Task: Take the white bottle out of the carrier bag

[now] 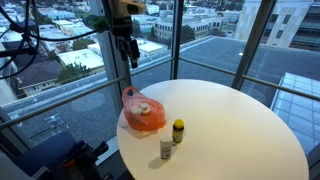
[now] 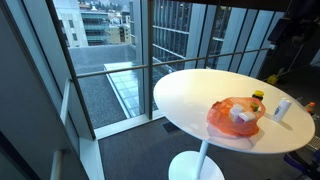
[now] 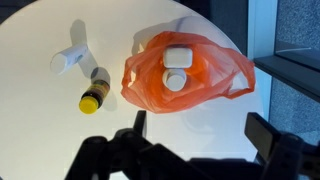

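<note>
Overhead, wide-open empty gripper (image 3: 200, 135) hovering above bag (image 3: 215, 75), apparently lined up for straight descent. White bottle (image 3: 177, 62) lying inside bag's open mouth, exposed for grasping. Amber bottle (image 3: 95, 90) and pale bottle (image 3: 68, 58) beside bag.

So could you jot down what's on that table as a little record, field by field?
surface: round white table
bag: orange carrier bag, open, lying on the table
inside bag: white bottle and another white container, not yet taken out
beside bag: yellow-capped bottle and second white bottle, both apart from the bag
gripper: gripper open, above the table, holding nothing
</note>
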